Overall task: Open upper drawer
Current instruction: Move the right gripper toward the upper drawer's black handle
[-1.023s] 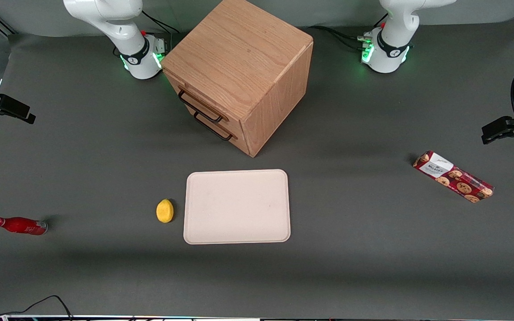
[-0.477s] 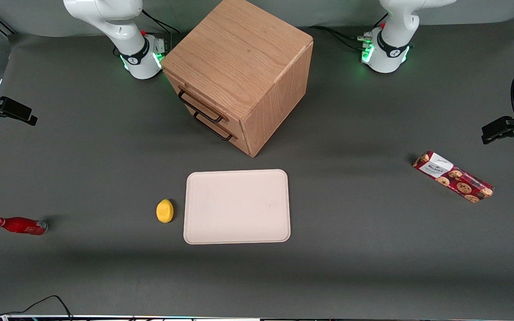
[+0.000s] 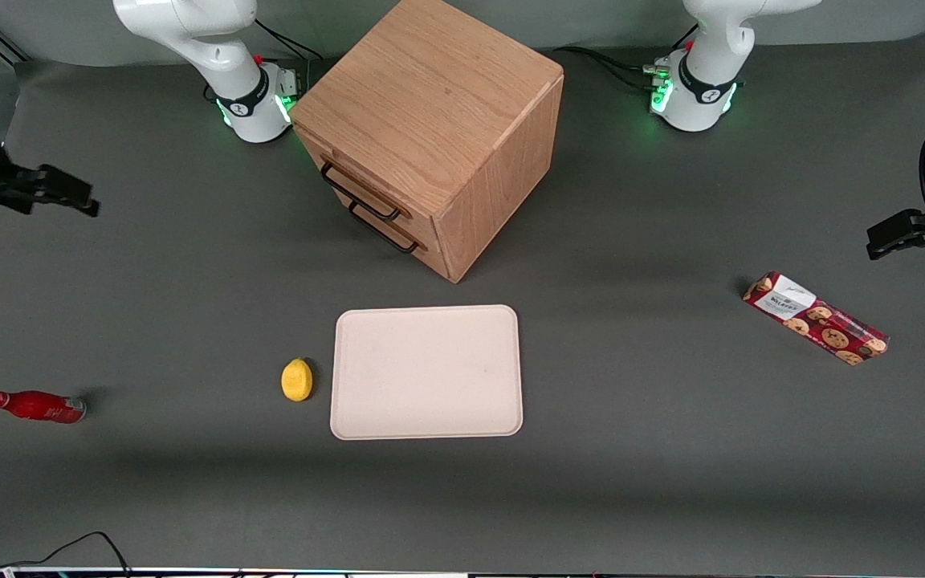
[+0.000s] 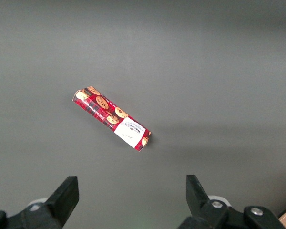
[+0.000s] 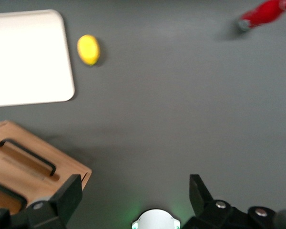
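Observation:
The wooden cabinet (image 3: 430, 112) stands at the back middle of the table, with both drawers pushed in. The upper drawer's black bar handle (image 3: 360, 194) sits just above the lower drawer's twin handle (image 3: 383, 229). In the right wrist view the upper handle (image 5: 5, 196) shows only in part, with the lower handle (image 5: 26, 155) beside it. My right gripper (image 3: 81, 201) hangs above the table toward the working arm's end, well apart from the cabinet front. Its fingers are spread wide and hold nothing; the gripper also shows in the right wrist view (image 5: 133, 193).
A beige tray (image 3: 426, 372) lies nearer the front camera than the cabinet, with a yellow lemon (image 3: 296, 379) beside it. A red bottle (image 3: 35, 406) lies toward the working arm's end. A red cookie box (image 3: 814, 318) lies toward the parked arm's end.
My right gripper has moved in from the table's edge toward the cabinet and turned a little. Nothing else has moved.

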